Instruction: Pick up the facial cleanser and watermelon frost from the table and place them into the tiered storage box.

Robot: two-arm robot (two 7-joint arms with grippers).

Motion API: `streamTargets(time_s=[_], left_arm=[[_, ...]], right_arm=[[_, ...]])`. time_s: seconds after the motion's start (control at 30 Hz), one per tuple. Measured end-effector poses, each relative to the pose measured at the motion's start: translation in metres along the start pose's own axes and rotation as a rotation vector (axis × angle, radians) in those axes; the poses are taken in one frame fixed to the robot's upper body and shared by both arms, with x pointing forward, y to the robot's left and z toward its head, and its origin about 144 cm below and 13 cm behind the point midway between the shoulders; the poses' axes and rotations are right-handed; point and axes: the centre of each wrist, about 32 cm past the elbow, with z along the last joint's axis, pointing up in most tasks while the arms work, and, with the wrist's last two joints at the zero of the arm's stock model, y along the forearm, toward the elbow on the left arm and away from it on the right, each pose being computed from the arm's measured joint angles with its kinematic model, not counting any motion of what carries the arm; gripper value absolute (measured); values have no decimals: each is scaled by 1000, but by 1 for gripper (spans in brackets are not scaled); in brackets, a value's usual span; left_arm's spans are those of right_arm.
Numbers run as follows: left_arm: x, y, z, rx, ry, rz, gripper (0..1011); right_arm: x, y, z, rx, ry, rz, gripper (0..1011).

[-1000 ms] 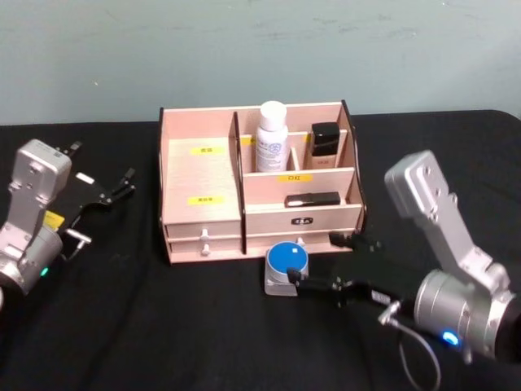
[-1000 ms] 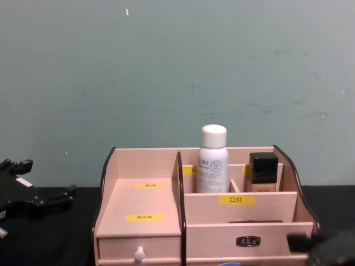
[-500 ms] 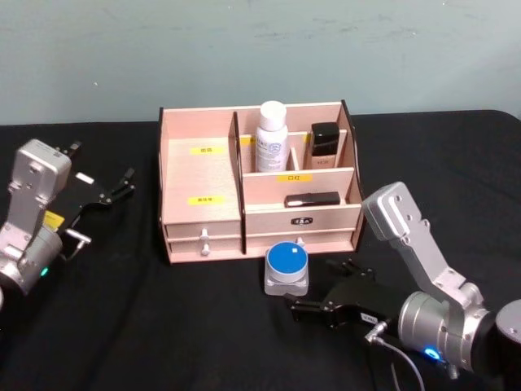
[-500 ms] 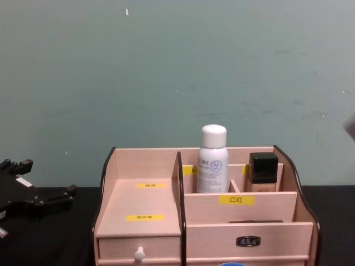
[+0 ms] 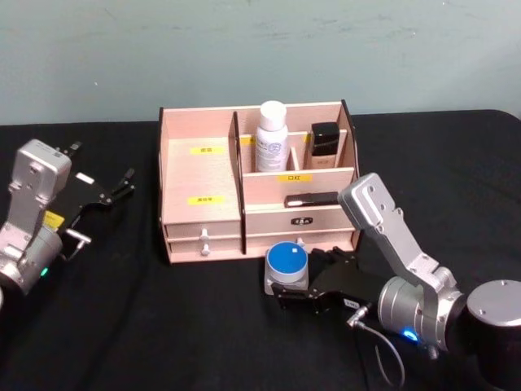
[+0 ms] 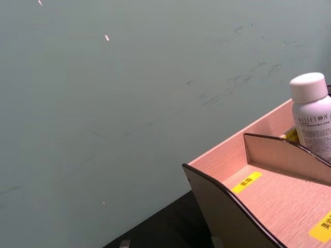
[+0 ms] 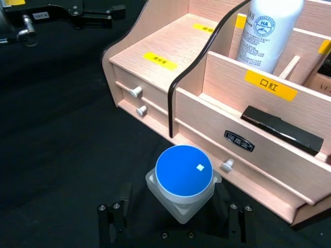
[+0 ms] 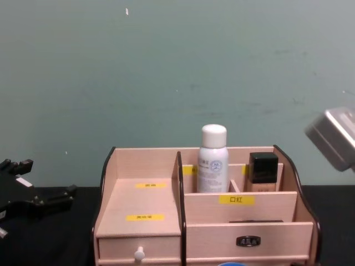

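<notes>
1. Blue-lidded jar (image 5: pixel 286 262) is sitting on the black table (image 5: pixel 163 326) in the head view, just in front of the box (image 5: pixel 199 175). I'm guessing that's the watermelon frost. The white bottle (image 5: pixel 271 138), probably the cleanser, is already standing in a back compartment. The right gripper (image 5: pixel 299 275) is lying low at the jar with its fingers (image 5: pixel 291 298) spread either side, not pinching anything yet. The left gripper (image 5: pixel 98 195) is sitting parked well off to the left.
2. Left wrist view is catching the wall, the box's left corner and the bottle, which is getting cut off at the edge. No help for the grab.
3. Right wrist view is doing the real work: the jar is sitting between the two fingers, apart from both. I'd be centring on the squarish base, closing on the body rather than the lid, then lifting straight up so it's clearing the box's front lip. The fingers are running off the frame, so how deep the reach is going is hard to call.
4. Chest view is looking at the box front-on. The jar is just peeking in as a blue sliver at the bottom edge, and a grey chunk of the right arm (image 8: pixel 333 138) is poking in.
</notes>
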Motion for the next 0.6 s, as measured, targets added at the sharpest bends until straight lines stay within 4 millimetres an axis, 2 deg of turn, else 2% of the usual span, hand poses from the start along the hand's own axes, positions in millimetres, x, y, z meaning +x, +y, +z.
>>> streamTargets(time_s=[0.6], left_arm=[[0,0,0,0,0,0,1010]], right_arm=[[7,17,3,19,-15,-5,1002]])
